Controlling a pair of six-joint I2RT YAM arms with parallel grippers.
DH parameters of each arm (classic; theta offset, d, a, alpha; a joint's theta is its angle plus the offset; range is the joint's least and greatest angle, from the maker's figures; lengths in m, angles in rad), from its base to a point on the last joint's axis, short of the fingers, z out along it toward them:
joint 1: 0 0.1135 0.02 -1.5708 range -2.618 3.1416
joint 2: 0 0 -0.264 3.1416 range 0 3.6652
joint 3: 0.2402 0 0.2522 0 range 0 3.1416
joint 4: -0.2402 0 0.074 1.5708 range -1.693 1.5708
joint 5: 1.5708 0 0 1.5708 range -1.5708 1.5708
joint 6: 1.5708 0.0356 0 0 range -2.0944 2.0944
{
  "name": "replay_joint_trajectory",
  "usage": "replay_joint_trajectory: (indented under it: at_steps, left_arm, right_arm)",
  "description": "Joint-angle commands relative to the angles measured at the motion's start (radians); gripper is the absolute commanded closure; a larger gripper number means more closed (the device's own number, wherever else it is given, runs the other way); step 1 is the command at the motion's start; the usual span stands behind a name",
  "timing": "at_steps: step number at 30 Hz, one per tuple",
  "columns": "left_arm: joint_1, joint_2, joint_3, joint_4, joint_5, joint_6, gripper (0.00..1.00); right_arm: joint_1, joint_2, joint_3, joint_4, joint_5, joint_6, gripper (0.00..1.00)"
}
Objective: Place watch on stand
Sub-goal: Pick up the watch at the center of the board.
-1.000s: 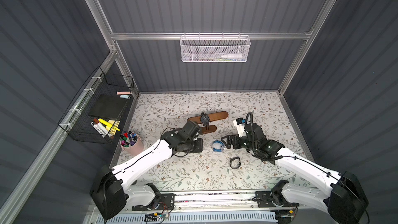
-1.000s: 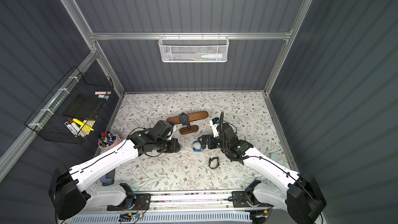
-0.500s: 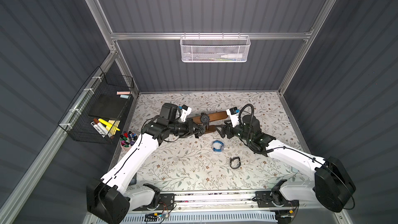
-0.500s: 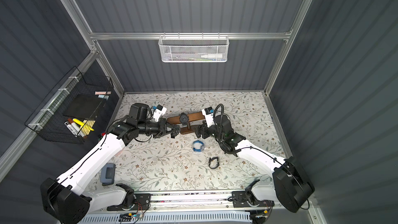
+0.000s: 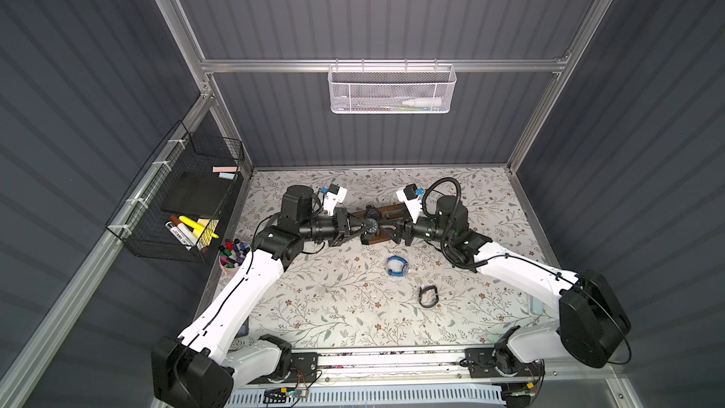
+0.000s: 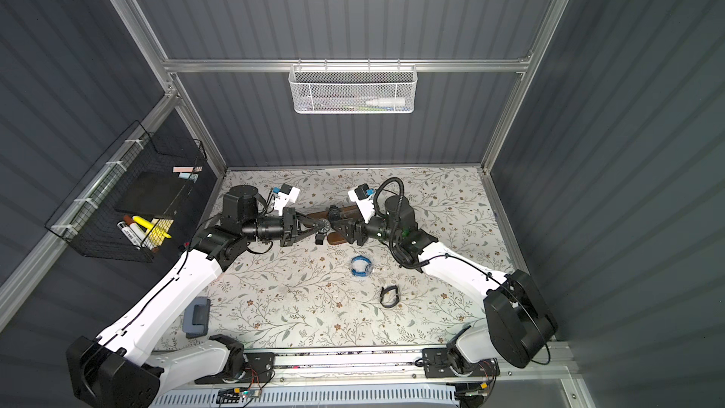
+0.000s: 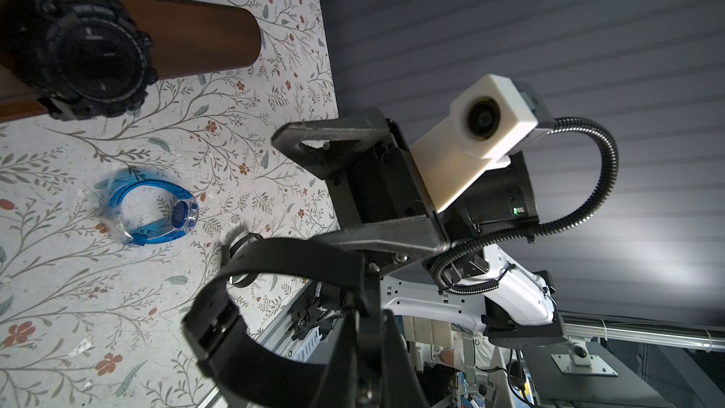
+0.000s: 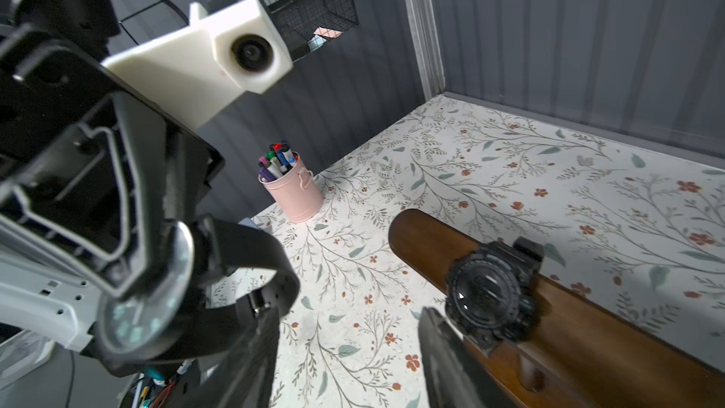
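A round, glass-faced watch with a black strap loop (image 8: 145,308) is pinched at its case by the left gripper (image 5: 361,225), whose jaws are pressed together on it. It is held in the air near the dark brown wooden T-shaped stand (image 8: 423,237), not yet on the bar. The right gripper (image 7: 292,190) is seen with jaws spread, one finger apparently against the strap. A chunky black watch (image 8: 490,296) is already seated on the bar. If the strap is caught off-centre, the loop could be twisted or dragged out of the left grip. The stand could be tipped by a sideways push, or the seated watch knocked.
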Motion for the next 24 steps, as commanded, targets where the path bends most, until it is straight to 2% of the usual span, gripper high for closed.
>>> replay_joint_trajectory:
  at_steps: [1,11,16,24]
  left_arm:
    - [0.009,-0.028,-0.013,0.069,0.032,-0.035,0.98]
    - [0.010,-0.032,-0.019,0.065,0.031,-0.034,0.98]
    - [0.010,-0.042,-0.023,0.056,0.026,-0.027,0.98]
    - [0.012,-0.050,-0.039,0.056,0.022,-0.025,0.97]
  right_arm:
    - [0.014,0.021,0.038,0.035,-0.073,-0.021,0.43]
    - [0.065,0.083,0.072,0.072,-0.104,-0.046,0.45]
    - [0.068,0.081,0.074,0.108,-0.104,-0.035,0.50]
    - [0.067,0.063,0.079,0.118,-0.103,-0.047,0.50]
